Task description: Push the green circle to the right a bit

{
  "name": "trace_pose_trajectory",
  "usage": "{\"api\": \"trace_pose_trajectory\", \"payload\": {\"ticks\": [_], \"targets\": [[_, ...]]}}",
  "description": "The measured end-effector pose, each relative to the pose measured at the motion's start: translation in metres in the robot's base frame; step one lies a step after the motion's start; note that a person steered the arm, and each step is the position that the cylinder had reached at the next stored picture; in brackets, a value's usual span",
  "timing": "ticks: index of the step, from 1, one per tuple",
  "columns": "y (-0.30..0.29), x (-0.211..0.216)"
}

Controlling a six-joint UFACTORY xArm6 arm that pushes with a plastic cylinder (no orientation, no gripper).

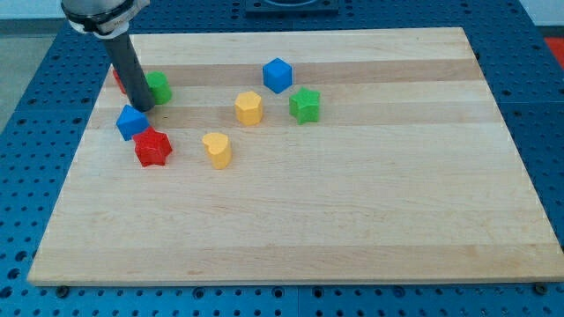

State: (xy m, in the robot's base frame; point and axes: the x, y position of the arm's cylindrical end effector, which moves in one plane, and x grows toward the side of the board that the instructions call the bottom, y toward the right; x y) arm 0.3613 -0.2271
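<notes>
The green circle [159, 86] sits near the board's upper left. My tip [142, 107] stands right against its lower left side, with the dark rod hiding part of it. A red block [117, 79], shape unclear, peeks out behind the rod at the view's left. A blue triangle [131, 121] lies just below my tip, and a red star [152, 147] lies below that.
A yellow heart [217, 150] lies right of the red star. A yellow hexagon [249, 107], a green star [305, 105] and a blue hexagon-like block [277, 75] lie toward the board's middle top. The wooden board [352, 220] rests on a blue pegboard table.
</notes>
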Motion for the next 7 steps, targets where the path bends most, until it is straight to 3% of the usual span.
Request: {"api": "trace_pose_trajectory", "payload": {"ticks": [3,7], "targets": [[-0.03,-0.001],[0.034,-0.038]]}}
